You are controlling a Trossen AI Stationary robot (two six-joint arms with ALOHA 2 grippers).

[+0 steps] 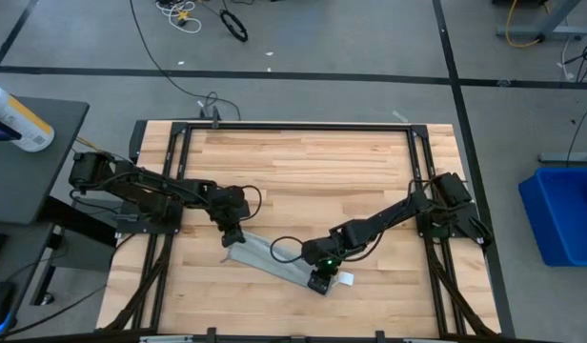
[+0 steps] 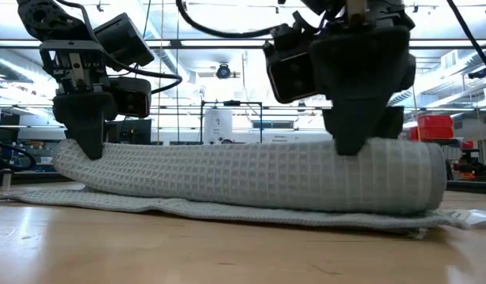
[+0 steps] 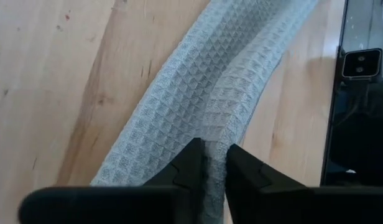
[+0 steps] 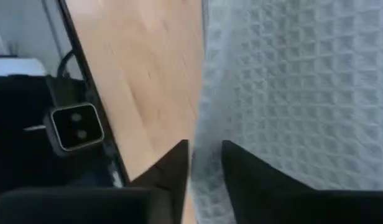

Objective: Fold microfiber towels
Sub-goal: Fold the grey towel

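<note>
The light grey-blue microfiber towel [image 1: 274, 259] lies as a narrow slanting strip near the table's near edge. In the low view it is a long rounded fold [image 2: 251, 177] over a flat layer that rests on the wood. Its white tag [image 1: 346, 278] sticks out at the right end. My left gripper [image 1: 231, 238] is shut on the strip's left end. My right gripper [image 1: 319, 279] is shut on the strip near its right end. Both point down. My left gripper pinches the raised fold at the towel's left end [image 3: 214, 146] between its two fingers, from above, pointing down. The fold stands up as a ridge; the layer below [image 2: 109, 199] lies on the table. My right gripper pinches the towel's folded edge near its right end [image 4: 205, 149] between its two fingers, from above, pointing down. The rounded fold [image 2: 401, 173] bulges beside the fingers, and the lower layer lies flat on the table.
Black frame rails [image 1: 179, 133] run along the table's sides and far edge. Bare wood [image 1: 303, 171] lies beyond the towel toward the far edge. A blue bin [image 1: 560, 214] stands off the table at the right, and a spray bottle [image 1: 17, 119] lies on a side stand at the left.
</note>
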